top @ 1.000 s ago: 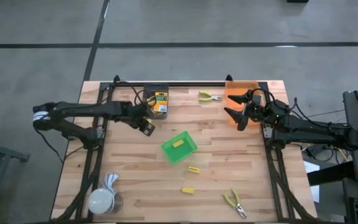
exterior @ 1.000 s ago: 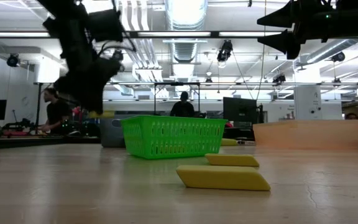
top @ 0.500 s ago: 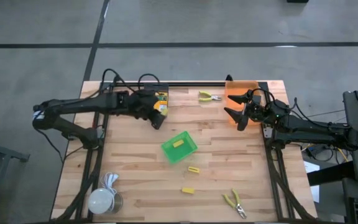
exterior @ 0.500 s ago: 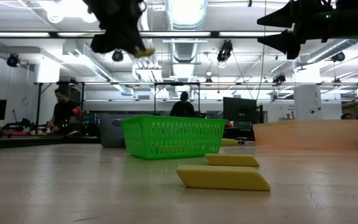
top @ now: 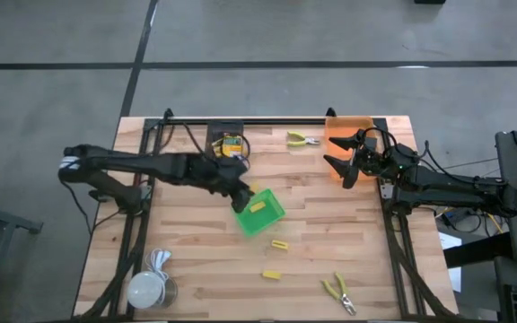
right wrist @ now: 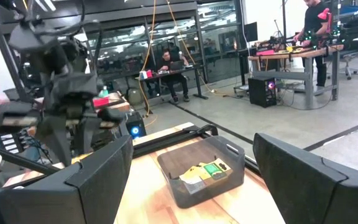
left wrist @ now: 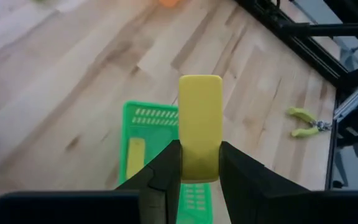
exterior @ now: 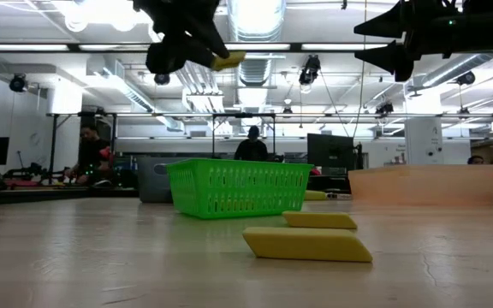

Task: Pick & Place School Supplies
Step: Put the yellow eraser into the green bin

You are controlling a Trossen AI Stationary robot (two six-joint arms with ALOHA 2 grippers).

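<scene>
My left gripper hovers above the table at the far left edge of the green bin, shut on a small yellow block; the low view shows that block high above the bin. One yellow block lies in the green bin. Two more yellow blocks lie flat on the table. Yellow-handled pliers lie near the far and near edges. Crayon boxes sit in the grey bin. My right gripper waits open over the orange bin. My left gripper pinches the yellow block by one end between its two fingers. The rest of the block sticks out past the fingertips. It is lifted clear, above the green bin's edge.
A white round object stands at the near left corner. The dark frame rail runs along the far edge. Bare wood lies between the green bin and the orange bin. People work at benches in the room behind.
My left gripper, shut on the yellow block, has risen from low near the grey bin and travelled toward the table's right and near side, ending over the green bin's far left edge. The right arm has kept still.
</scene>
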